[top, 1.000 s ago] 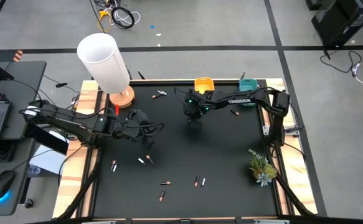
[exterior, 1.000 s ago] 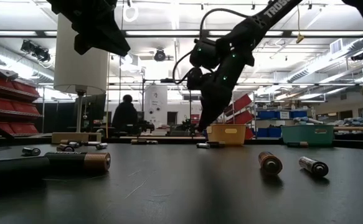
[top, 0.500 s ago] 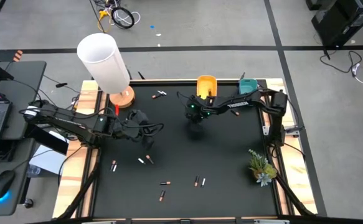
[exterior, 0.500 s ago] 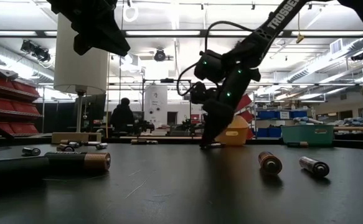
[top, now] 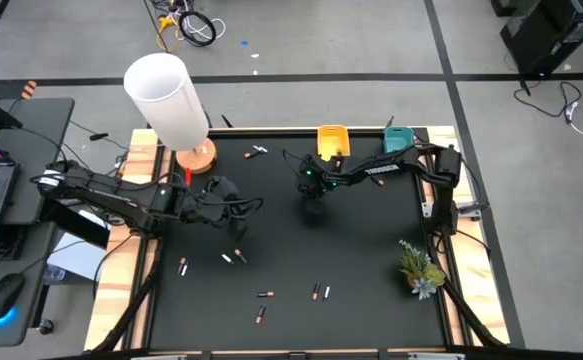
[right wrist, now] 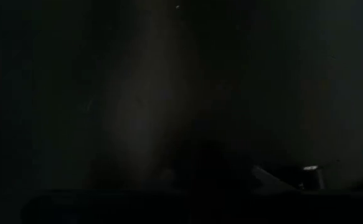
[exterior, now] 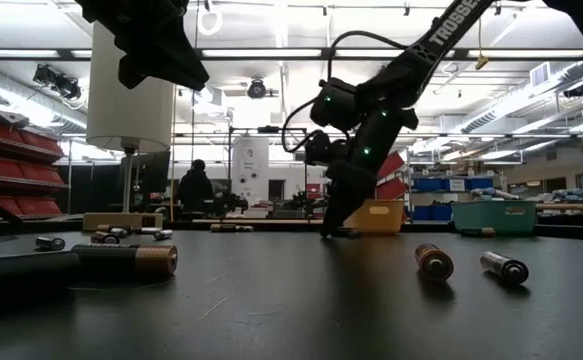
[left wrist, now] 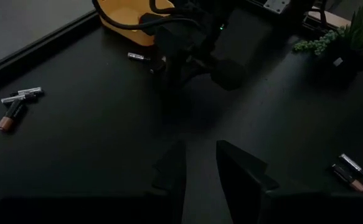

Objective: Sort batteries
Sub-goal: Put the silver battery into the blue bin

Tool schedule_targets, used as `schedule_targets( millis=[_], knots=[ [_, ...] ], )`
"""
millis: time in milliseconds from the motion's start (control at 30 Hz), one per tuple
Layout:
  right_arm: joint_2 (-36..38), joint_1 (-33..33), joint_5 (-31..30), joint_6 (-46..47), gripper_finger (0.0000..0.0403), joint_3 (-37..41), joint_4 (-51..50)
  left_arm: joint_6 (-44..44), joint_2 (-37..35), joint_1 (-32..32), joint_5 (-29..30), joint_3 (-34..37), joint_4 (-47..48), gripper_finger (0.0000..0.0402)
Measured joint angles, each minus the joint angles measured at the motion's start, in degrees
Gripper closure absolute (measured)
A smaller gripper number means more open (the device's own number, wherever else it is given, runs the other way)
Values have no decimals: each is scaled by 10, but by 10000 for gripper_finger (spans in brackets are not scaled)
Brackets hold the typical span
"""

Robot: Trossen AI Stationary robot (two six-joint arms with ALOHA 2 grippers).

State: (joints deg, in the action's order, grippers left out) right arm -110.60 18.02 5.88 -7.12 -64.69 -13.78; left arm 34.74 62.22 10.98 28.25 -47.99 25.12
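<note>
Batteries lie scattered on the black mat: a pair (top: 259, 152) at the far side, several (top: 316, 292) toward the near edge, two (exterior: 434, 260) close in the low view. My right gripper (top: 311, 197) is down at the mat in front of the yellow tray (top: 330, 138), its tip (exterior: 329, 232) at the surface. Two small batteries (left wrist: 139, 56) lie right beside it. My left gripper (left wrist: 200, 168) hovers over the mat's left half, open with nothing between its fingers. The right wrist view is almost black.
A teal tray (top: 398, 138) stands next to the yellow one at the far edge. A white lamp (top: 166, 100) stands at the far left corner and a small plant (top: 421, 268) at the right edge. The mat's middle (top: 301, 250) has free room.
My right gripper has sunk from a little above the mat down to its surface, in front of the yellow tray, coming slightly toward the near edge. The batteries have not moved.
</note>
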Motion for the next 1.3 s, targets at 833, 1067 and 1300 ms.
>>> schedule_targets(
  millis=[833, 1067, 1300],
  knots=[
    [218, 5, -33, 155, 301, -66, -208, -53, 98, -46, -34, 0, -78, 300],
    [331, -32, -62, 229, 302, 47, -152, -49, 173, -108, -180, 0, -144, 300],
    [413, -92, -141, 263, 302, 115, -110, -81, 179, -188, -276, 0, -151, 300]
  ],
)
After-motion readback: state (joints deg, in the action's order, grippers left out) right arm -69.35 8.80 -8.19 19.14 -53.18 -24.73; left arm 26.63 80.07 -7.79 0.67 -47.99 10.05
